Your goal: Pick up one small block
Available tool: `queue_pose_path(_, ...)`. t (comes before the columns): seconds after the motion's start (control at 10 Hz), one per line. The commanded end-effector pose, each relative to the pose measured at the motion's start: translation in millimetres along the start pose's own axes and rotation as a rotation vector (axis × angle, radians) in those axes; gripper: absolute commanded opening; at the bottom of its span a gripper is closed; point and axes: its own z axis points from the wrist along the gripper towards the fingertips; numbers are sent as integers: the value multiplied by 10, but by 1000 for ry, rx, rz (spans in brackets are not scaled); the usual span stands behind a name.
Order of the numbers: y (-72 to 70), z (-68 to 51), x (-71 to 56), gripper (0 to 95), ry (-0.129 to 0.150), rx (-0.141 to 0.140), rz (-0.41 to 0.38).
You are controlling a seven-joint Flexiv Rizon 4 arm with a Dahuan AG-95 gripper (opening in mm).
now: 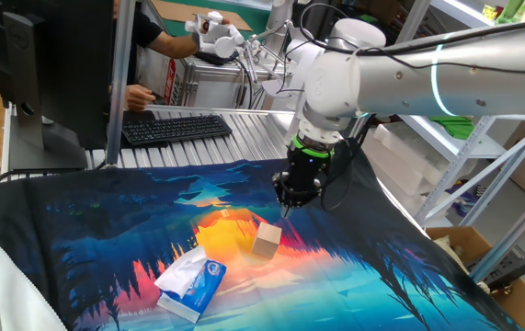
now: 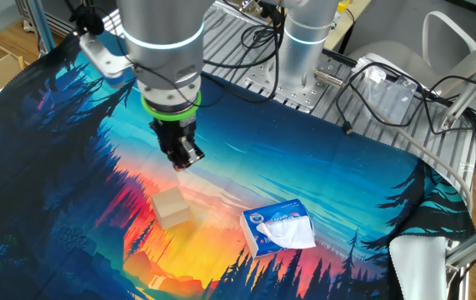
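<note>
A: In one fixed view, where's the small block (image 1: 267,241)?

B: On the table (image 1: 78,221), on the orange patch of the printed cloth, free of everything. The gripper (image 1: 290,206) hangs just above and right of it, holding nothing. Its jaws look narrow, almost closed.

A: So how should the approach go?

B: I'd spread the jaws first, centre over the block, square to its faces, then descend straight. The tissue pack (image 1: 191,283) lies near, to the left; stay off it.

A: And the other fixed view?

B: Here the small block (image 2: 172,206) sits below the gripper (image 2: 185,162), slightly left; the tissue pack (image 2: 279,228) lies right of it, apart.

A: Any readable writing?

B: The pack carries a blue label, but the print is too small to read.
</note>
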Motion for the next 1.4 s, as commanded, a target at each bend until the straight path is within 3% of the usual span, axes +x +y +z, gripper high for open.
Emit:
queue_pose_path(0.1, 11, 41, -59, 0, -4, 2, 1)
queue_pose_path(0.4, 16, 81, -161, 0, -1, 3, -3)
queue_pose_path(1.4, 49, 290, -333, 0, -9, 2, 1)
